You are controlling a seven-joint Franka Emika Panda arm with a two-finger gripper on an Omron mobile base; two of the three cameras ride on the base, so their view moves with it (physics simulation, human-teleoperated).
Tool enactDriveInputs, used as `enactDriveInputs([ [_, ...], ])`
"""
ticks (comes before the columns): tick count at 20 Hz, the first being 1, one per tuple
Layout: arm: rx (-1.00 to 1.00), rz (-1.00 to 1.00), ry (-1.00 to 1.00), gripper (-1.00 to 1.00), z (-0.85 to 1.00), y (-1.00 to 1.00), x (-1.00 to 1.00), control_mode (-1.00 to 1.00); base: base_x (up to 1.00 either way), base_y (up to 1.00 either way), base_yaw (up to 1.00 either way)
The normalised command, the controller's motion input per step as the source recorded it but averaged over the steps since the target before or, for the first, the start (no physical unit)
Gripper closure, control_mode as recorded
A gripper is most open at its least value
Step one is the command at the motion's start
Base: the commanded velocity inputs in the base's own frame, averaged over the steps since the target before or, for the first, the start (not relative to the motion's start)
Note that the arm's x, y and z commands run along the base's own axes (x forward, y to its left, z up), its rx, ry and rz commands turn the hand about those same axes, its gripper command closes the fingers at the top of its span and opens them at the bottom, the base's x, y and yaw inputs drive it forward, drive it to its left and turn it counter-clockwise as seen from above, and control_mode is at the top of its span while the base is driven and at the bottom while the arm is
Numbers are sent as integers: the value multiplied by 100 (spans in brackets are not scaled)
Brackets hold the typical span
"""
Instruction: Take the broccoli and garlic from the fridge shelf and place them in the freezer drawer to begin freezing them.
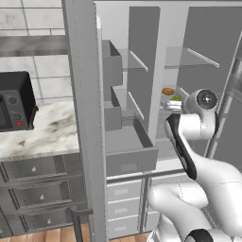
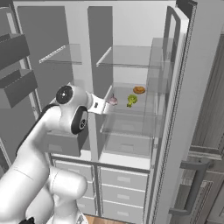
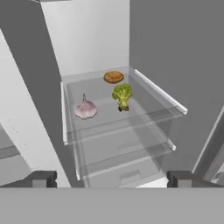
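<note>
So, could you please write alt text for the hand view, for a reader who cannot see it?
Seen from the robot's hand, a glass fridge shelf holds a pale garlic bulb on the left, a green broccoli floret to its right and an orange-brown food item farther back. The open jaws' two dark tips stand far apart at the bottom edge, short of the shelf.

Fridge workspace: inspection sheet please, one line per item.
Surface: fridge shelf, glass, holds three items.
Job's things: broccoli on its side, mid-shelf; garlic beside it, apart; freezer drawer pulled open, nothing seen in the part of it in view.
Clutter: orange-brown food item behind the broccoli.
Grippers: claw open, short of the shelf, holding nothing.
Cables: nothing seen.
Surroundings: microwave on marble counter; cabinet drawers below.
</note>
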Motion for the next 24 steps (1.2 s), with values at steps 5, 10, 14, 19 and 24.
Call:
enactDriveInputs([
  [5, 0, -2, 15, -100, -4, -33, 61, -100, 0, 0, 0],
  [10, 3, 3, 4, -100, -26, -48, 44, -100, 0, 0, 0],
  [14, 12, 6, 1, -100, -14, -47, 46, -100, 0, 0, 0],
  [19, 7, 1, 6, -100, -9, -16, 71, -100, 0, 0, 0],
  [24, 0, 0, 4, -100, -35, 0, 70, -100, 0, 0, 0],
])
